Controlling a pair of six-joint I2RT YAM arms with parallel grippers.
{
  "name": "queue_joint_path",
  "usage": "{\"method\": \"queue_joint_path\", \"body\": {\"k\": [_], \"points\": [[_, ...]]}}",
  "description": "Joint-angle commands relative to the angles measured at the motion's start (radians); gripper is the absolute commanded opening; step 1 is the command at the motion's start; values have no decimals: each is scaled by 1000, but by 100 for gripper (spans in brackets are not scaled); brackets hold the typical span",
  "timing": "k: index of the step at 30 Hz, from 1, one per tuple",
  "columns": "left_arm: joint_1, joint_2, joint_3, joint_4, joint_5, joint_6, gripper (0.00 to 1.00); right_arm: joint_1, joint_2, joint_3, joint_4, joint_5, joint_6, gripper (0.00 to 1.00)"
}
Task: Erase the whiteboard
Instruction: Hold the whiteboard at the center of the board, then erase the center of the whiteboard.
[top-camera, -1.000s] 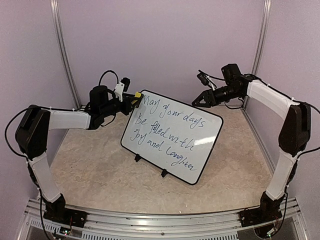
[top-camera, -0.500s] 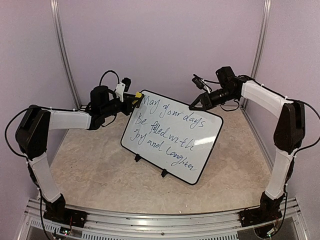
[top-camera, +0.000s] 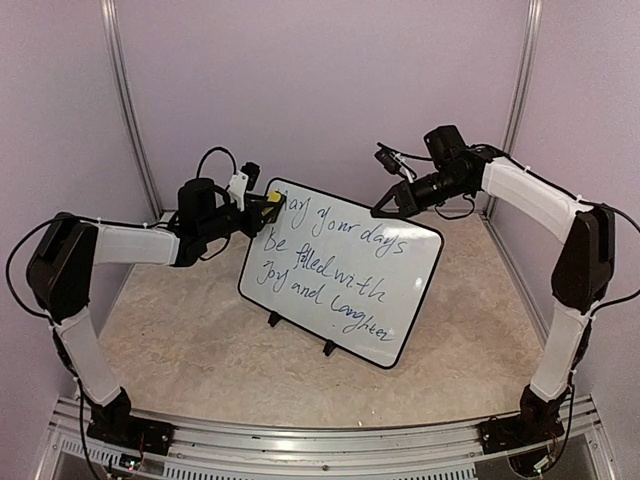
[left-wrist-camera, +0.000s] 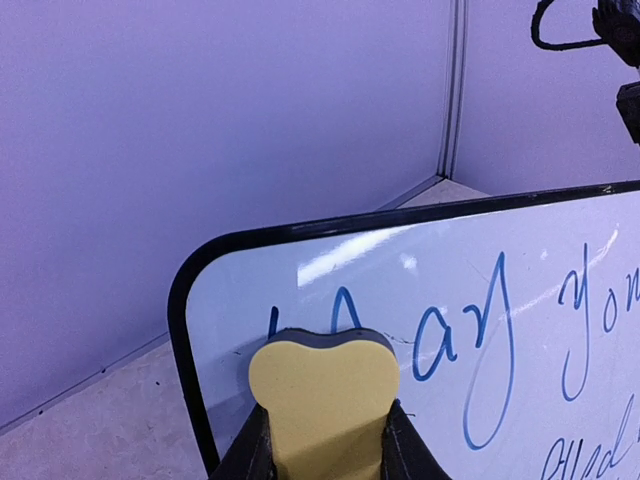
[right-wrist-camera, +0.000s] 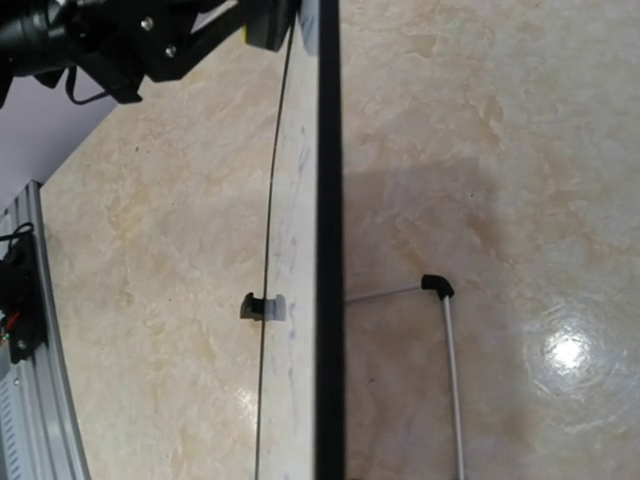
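The whiteboard (top-camera: 340, 270) stands tilted on its small black feet, blue and black handwriting across its face (left-wrist-camera: 520, 330). My left gripper (top-camera: 268, 203) is shut on a yellow foam eraser (left-wrist-camera: 325, 390) with a dark felt side. The felt is pressed against the board's upper left corner, over the first letter. My right gripper (top-camera: 384, 208) sits on the board's top edge, shut on it. The right wrist view looks straight down that black edge (right-wrist-camera: 329, 250); its own fingers stay out of the frame.
A thin wire prop (right-wrist-camera: 447, 340) braces the board from behind on the beige marbled tabletop (top-camera: 180, 340). Purple walls and metal posts (top-camera: 125, 100) close in the back and sides. An aluminium rail (top-camera: 320, 440) runs along the near edge.
The right arm swung left onto the board's top edge and its jaws closed. The board and the left gripper with the eraser shifted slightly left.
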Motion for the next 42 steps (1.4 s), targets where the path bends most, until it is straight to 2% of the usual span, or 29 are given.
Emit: {"method": "queue_joint_path", "body": {"k": [1, 10, 14, 21, 30, 39, 42], "points": [[12, -49, -35, 71, 16, 7, 24, 50, -64, 10, -31, 73, -22, 0], [1, -20, 44, 35, -41, 8, 24, 74, -105, -22, -21, 137, -5, 0], [-2, 29, 122, -94, -99, 38, 20, 75, -115, -38, -11, 140, -5, 0], [-70, -8, -7, -84, -253, 129, 16, 82, -115, -37, -8, 140, -5, 0], [-98, -22, -148, 9, -236, 69, 14, 82, -128, -57, 1, 143, -6, 0], [-32, 0, 24, -11, -100, 9, 15, 84, -152, -74, 11, 141, -11, 0], [-19, 27, 112, -67, -73, 7, 15, 83, -159, -76, 13, 143, -11, 0]]}}
